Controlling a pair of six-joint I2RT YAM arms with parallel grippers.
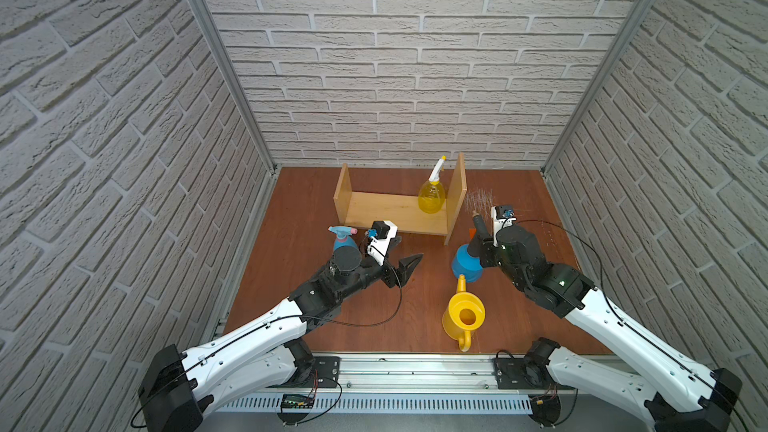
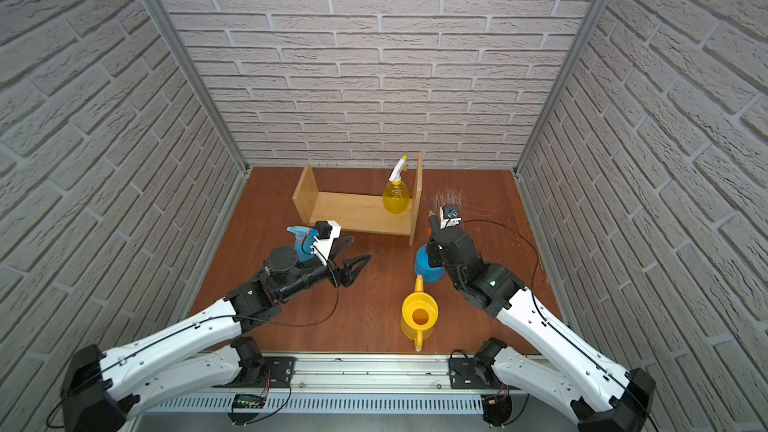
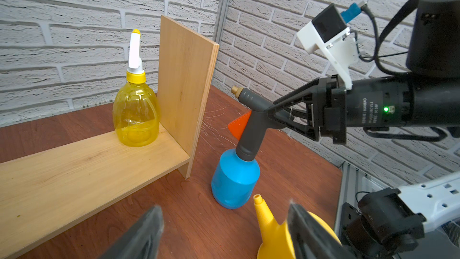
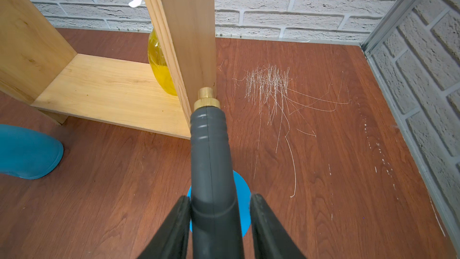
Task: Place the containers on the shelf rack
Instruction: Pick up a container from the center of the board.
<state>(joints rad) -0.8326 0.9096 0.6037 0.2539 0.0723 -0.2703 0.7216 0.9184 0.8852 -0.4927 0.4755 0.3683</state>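
Your right gripper [image 4: 220, 196] has its jaws straddling the blue pressure sprayer [image 3: 235, 178] at its grey head, touching on one side with a gap on the other. The sprayer stands on the tabletop [image 1: 316, 201] just beside the shelf rack [image 1: 390, 209]. Your left gripper [image 1: 409, 248] has its jaws spread. The yellow spray bottle [image 1: 431, 197] is on the rack's board.

White-grey brick-pattern walls [image 1: 415, 56] enclose the workspace on three sides, meeting at aluminium corner posts [image 1: 222, 60]. The surface is a reddish-brown wood-grain tabletop [image 1: 299, 201], with a patch of fine pale scratches [image 4: 268, 83] towards its back right corner. An aluminium rail [image 1: 415, 369] runs along the front edge. The light is even and soft
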